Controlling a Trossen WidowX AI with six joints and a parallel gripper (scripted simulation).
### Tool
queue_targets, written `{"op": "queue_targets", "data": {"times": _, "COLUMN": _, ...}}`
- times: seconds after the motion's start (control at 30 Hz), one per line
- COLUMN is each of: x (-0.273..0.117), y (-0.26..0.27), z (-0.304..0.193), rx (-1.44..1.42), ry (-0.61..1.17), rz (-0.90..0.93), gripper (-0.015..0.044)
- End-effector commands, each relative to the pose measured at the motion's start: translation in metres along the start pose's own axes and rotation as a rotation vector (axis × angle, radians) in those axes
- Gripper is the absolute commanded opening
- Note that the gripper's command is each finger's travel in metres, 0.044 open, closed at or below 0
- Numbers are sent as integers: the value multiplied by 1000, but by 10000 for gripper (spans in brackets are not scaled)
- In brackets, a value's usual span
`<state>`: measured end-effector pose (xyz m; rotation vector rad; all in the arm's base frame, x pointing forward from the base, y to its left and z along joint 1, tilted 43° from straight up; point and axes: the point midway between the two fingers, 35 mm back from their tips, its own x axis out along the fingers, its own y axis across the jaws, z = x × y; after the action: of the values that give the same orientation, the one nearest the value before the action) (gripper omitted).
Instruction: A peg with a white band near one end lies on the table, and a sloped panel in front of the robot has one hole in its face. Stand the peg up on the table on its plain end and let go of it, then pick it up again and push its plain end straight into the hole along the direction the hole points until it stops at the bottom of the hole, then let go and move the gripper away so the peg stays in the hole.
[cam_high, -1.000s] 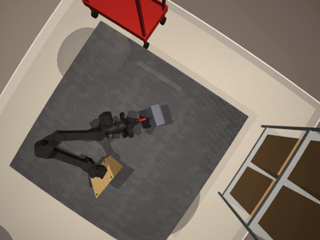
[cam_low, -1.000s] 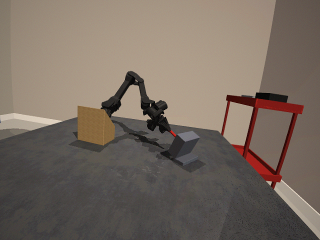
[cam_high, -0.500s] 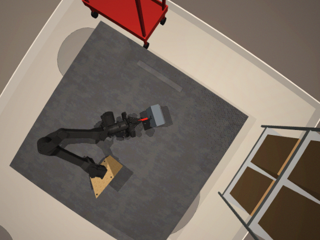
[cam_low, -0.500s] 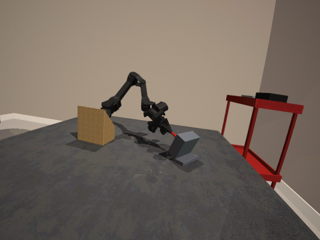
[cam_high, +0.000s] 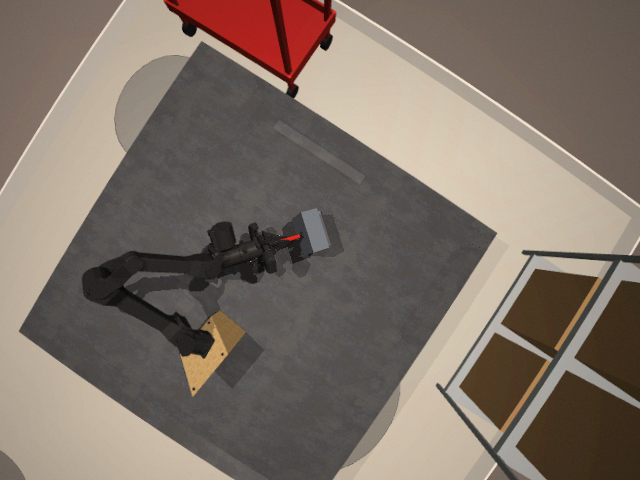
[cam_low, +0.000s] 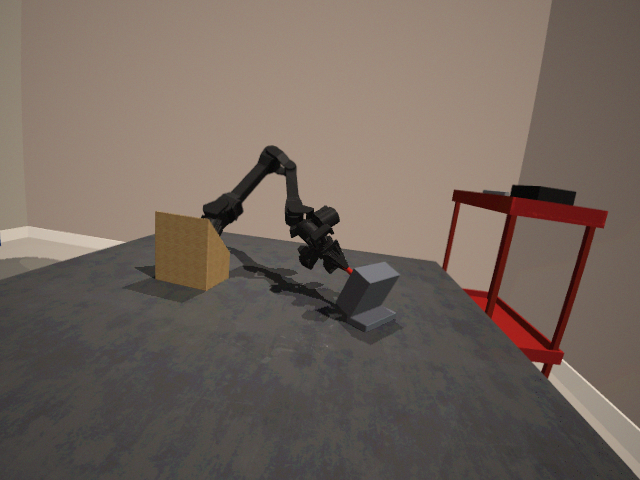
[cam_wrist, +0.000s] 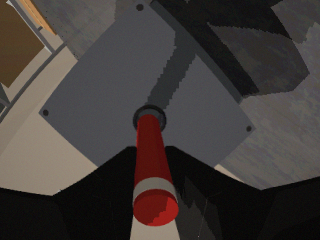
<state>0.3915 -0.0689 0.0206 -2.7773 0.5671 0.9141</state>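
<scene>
The red peg (cam_high: 293, 237) (cam_low: 349, 270) (cam_wrist: 149, 145) is held tilted, with its white band (cam_wrist: 154, 184) near the end closest to the wrist camera. My gripper (cam_high: 280, 239) (cam_low: 344, 267) (cam_wrist: 150, 155) is shut on the peg. The grey sloped panel (cam_high: 316, 232) (cam_low: 368, 290) (cam_wrist: 95, 95) stands in front of it. In the wrist view the peg's plain end is at the mouth of the panel's one round hole (cam_wrist: 164, 120), which shows around it. Whether the tip has entered, and how deep, is hard to tell.
A wooden wedge-shaped block (cam_high: 233, 327) (cam_low: 180, 250) stands near the arm's base, away from the gripper. A red cart (cam_high: 242, 31) (cam_low: 532, 206) stands beyond the edge of the dark table mat (cam_high: 361, 310) (cam_low: 258, 403). A shelf rack (cam_high: 498, 326) stands off to the right in the top view.
</scene>
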Motion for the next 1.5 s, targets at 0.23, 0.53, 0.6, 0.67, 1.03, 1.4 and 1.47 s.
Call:
{"op": "queue_targets", "data": {"times": 0.23, "x": -1, "y": 0, "z": 0, "rx": 0, "ry": 0, "rz": 0, "gripper": 0}}
{"op": "queue_targets", "data": {"times": 0.53, "x": 1, "y": 0, "z": 0, "rx": 0, "ry": 0, "rz": -1, "gripper": 0}}
{"op": "queue_targets", "data": {"times": 0.6, "x": 2, "y": -1, "z": 0, "rx": 0, "ry": 0, "rz": -1, "gripper": 0}}
{"op": "queue_targets", "data": {"times": 0.67, "x": 3, "y": -1, "z": 0, "rx": 0, "ry": 0, "rz": -1, "gripper": 0}}
{"op": "queue_targets", "data": {"times": 1.03, "x": 9, "y": -2, "z": -1, "rx": 0, "ry": 0, "rz": -1, "gripper": 0}}
{"op": "queue_targets", "data": {"times": 1.4, "x": 16, "y": -2, "z": -1, "rx": 0, "ry": 0, "rz": -1, "gripper": 0}}
{"op": "queue_targets", "data": {"times": 1.47, "x": 17, "y": -2, "z": -1, "rx": 0, "ry": 0, "rz": -1, "gripper": 0}}
